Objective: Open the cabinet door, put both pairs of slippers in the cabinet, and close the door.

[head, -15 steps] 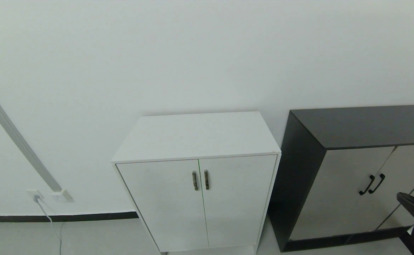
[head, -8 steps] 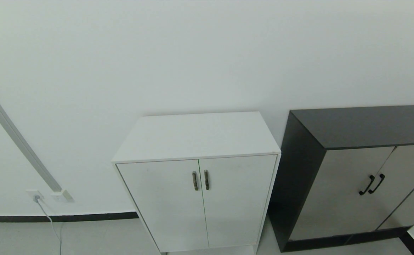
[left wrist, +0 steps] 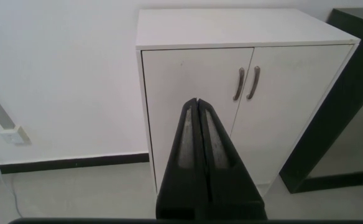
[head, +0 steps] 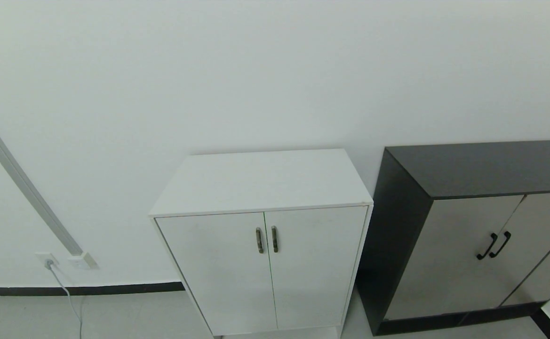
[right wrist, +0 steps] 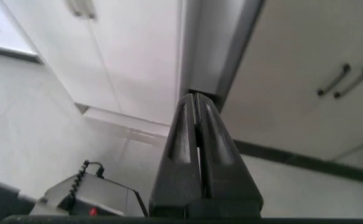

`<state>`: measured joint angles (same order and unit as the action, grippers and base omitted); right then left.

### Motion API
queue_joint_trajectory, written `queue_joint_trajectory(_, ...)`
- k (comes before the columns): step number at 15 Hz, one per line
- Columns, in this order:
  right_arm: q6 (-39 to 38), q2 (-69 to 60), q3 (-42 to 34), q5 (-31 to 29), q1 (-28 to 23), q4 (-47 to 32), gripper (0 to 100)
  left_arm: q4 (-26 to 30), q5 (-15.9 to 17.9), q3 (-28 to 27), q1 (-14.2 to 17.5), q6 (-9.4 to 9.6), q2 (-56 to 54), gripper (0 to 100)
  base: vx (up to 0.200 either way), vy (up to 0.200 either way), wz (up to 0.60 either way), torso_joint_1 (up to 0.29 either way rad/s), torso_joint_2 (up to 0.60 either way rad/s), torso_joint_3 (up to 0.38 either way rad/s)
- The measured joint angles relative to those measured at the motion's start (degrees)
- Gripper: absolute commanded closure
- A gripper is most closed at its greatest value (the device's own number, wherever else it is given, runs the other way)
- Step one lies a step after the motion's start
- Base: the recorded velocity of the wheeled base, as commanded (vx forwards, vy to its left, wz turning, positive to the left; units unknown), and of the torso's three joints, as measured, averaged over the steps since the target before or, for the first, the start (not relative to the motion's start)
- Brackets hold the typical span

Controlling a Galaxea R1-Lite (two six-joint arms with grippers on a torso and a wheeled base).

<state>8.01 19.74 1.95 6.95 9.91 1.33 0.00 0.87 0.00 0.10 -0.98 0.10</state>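
- The left gripper (left wrist: 197, 107) has its two fingers pressed flat together with nothing between them; it points at the white cabinet (left wrist: 169, 37) from a little way off, clear of the doors
- The right gripper (right wrist: 196, 99) is likewise pressed together and carries nothing; it hangs low above the pale floor (right wrist: 38, 124), aimed at the spot where the white cabinet meets the black cabinet (head: 404, 235)
- The white cabinet stands against the wall with both doors flush and closed, so whatever is inside is hidden; the left door (head: 218, 268) and right door (head: 314, 263) meet at a thin seam, with two upright metal handles (head: 259, 240) just beside it
- The black cabinet sits just beside the white one, on its right; its pale doors with black handles (head: 493, 245) are closed as well
- On the wall to the left, a socket (head: 45, 259) with a cable (head: 65, 294) hanging to the floor, under a slanting grey trunking (head: 20, 181)
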Motion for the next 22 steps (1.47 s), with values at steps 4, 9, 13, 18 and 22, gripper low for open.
queue_joint_trajectory(4, 0.44, -1.83, -1.38, 0.63, 0.95, -0.65, 100, 0.0, 0.02, 0.0, -0.07, 0.02, 0.0, 100, 0.0, 0.0, 0.0, 0.0, 0.0, 0.0)
queue_joint_trajectory(9, 5.03, -1.46, -1.21, -3.47, -4.16, -0.67, 100, 0.0, 0.02, 0.0, -0.02, 0.02, 0.0, 100, 0.0, 0.0, 0.0, 0.0, 0.0, 0.0)
queue_joint_trajectory(13, 7.31, -2.74, -1.01, -2.83, -6.58, -0.79, 100, 0.0, 0.11, 0.0, -0.02, 0.05, 0.0, 100, 0.0, 0.0, 0.0, 0.0, 0.0, 0.0)
queue_joint_trajectory(18, 2.22, -2.95, -0.88, -4.68, -2.0, -1.15, 100, 0.0, 0.11, 0.0, -0.05, 0.02, 0.0, 100, 0.0, 0.0, 0.0, 0.0, 0.0, 0.0)
queue_joint_trajectory(22, -0.57, -5.22, -0.83, -2.9, -6.85, -1.6, 100, 0.0, 0.04, 0.0, -0.02, 0.02, 0.0, 100, 0.0, 0.0, 0.0, 0.0, 0.0, 0.0)
